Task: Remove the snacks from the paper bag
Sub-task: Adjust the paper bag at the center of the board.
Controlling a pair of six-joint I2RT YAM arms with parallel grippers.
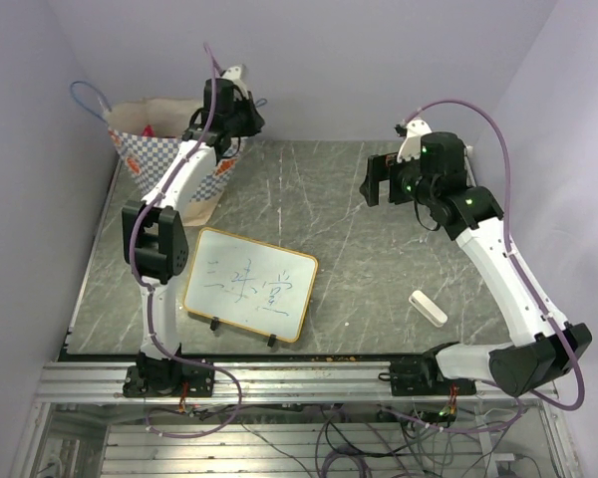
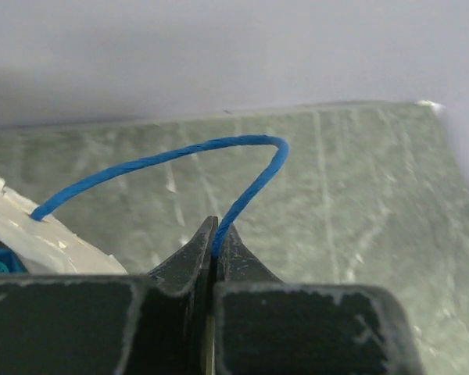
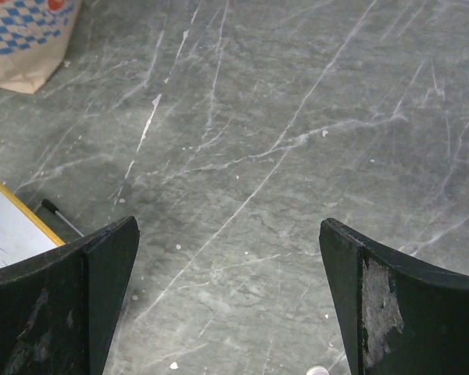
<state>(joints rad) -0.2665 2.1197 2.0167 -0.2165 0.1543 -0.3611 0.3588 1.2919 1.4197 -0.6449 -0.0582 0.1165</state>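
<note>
One paper bag (image 1: 136,149) stands upright, left claw (image 2: 216,231) pinching its cord handle (image 2: 166,155).

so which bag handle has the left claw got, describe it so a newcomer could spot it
Start at the paper bag in the far left corner of the table. Its blue cord handle on the side toward the table's middle is pinched in the shut left claw; the other handle loops free on the opposite side.

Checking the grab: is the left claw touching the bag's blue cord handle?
Touching. The left wrist view shows the left claw shut on the blue cord handle, the cord vanishing between closed jaws.
</note>
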